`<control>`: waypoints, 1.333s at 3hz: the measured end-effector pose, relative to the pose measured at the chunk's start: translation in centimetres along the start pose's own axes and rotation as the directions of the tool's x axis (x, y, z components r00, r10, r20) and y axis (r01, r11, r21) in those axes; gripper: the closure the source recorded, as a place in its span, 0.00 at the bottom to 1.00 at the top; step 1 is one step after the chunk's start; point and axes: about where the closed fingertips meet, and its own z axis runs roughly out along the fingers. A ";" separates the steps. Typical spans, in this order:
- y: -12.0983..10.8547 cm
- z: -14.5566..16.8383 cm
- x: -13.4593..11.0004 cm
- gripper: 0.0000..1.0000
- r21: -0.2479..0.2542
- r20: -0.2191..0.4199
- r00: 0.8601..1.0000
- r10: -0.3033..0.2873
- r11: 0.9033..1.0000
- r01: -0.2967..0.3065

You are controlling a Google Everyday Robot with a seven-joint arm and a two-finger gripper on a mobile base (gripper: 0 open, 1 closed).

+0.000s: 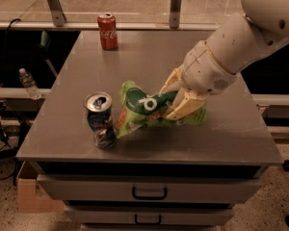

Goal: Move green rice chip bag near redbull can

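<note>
Grey table (231,129): 1 white arm (231,52) reaches in from the far right. Green rice chip bag (135,114) at near-centre, its right half pinched by the gripper (175,97). Redbull can (100,119) upright just left of the bag. Coca-Cola can (108,31) at far edge, well apart.

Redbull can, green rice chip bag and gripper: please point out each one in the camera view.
redbull can (100,123): camera view, on its blue side.
green rice chip bag (143,104): camera view, on the dark-green patch.
gripper (172,102): camera view, between the jaws, shut on the bag, right of the can.
</note>
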 end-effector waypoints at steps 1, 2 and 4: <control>0.4 0.6 0.4 0.82 -0.010 -0.018 1.000 -0.011 1.000 0.011; 1.0 0.8 0.6 0.53 -0.017 -0.031 0.999 -0.011 1.000 0.010; 2.1 0.2 -0.4 0.05 -0.007 -0.044 0.999 0.007 1.000 -0.008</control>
